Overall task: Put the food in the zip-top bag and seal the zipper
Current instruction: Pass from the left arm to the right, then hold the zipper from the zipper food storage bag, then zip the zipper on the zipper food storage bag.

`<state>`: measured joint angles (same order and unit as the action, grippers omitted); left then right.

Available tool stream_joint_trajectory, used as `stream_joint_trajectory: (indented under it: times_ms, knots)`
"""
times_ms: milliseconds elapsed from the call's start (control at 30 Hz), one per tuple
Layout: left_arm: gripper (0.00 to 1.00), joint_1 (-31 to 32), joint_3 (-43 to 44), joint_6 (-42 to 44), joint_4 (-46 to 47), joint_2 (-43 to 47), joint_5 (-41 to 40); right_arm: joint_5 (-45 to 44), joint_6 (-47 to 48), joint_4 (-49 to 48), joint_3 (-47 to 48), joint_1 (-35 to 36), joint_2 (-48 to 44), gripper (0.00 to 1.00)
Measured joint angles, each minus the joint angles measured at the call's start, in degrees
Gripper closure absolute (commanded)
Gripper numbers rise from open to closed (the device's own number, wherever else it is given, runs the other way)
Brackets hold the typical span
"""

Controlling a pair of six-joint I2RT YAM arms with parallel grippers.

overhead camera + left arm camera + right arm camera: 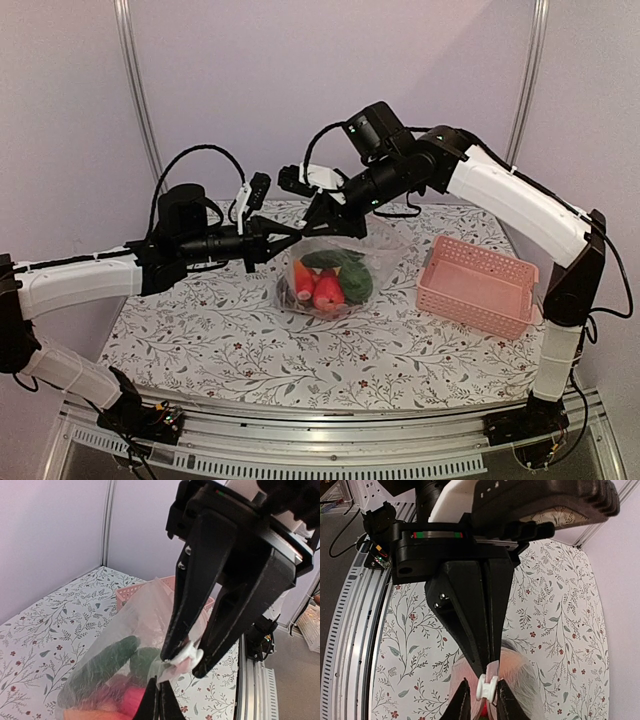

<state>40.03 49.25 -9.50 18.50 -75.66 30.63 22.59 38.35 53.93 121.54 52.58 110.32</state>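
Loading looks done to me. The food [328,285] (green cucumber, red and orange pieces) sits inside the zip-top bag [388,245]. The bag stands mid-tabletop [200,340], a bit toward the far edge, and the pink basket [478,285] is over by the right edge.

So we're on the sealing step. The left gripper [488,664] has its fingers squeezed together on the bag's top edge, holding it up. The right gripper [184,664] is closed in on the little white zipper slider [486,687] from both sides.

Next move, I'd guess, is to drag that slider along the mouth, away from the left pinch, keeping the edge taut so it doesn't bunch. Can't tell how much of the mouth is shut so far.
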Motion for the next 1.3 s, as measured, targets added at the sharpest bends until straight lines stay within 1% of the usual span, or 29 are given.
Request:
stream_joint_trajectory:
  times_ms: [200,300,367,400,467,533,633,800,833,1100,1300]
  knots:
    - [1.00,0.00,0.00,-0.02,0.00,0.00,0.07,0.00,-0.22,-0.02,0.02,0.00,0.02,0.85]
    - [1.00,0.00,0.00,-0.02,0.00,0.00,0.09,0.00,-0.35,-0.04,0.02,0.00,0.02,0.88]
    - [1.00,0.00,0.00,-0.02,0.00,0.00,0.15,-0.07,-0.50,-0.07,0.07,0.00,0.02,0.92]
    - [0.98,0.02,0.00,0.00,0.00,0.00,0.22,-0.11,-0.57,-0.07,0.13,0.00,0.02,0.93]
    - [0.87,0.07,0.00,0.07,0.00,0.00,0.24,-0.24,-0.83,-0.02,0.24,-0.02,0.02,0.93]
    - [0.85,0.17,0.09,-0.15,0.04,0.00,0.33,-0.28,-0.92,0.00,0.35,-0.02,0.04,0.93]
    - [0.87,0.50,0.55,0.39,0.02,0.00,0.26,-0.28,-0.81,0.07,0.44,0.02,0.04,0.93]
    - [0.99,0.74,1.38,1.22,-0.48,-0.02,0.28,-0.13,-0.22,0.26,0.63,0.02,0.04,0.93]
    - [1.00,0.76,1.53,1.38,-0.63,-0.09,0.35,-0.15,-0.11,0.35,0.72,0.02,0.04,0.93]
    - [1.00,0.85,1.97,2.25,-1.42,-0.17,-0.35,-1.31,0.37,0.42,0.79,0.02,0.04,0.93]
    - [1.00,0.87,1.40,3.30,-1.86,0.79,-2.64,-0.68,0.61,-0.52,0.79,-1.09,0.52,0.92]
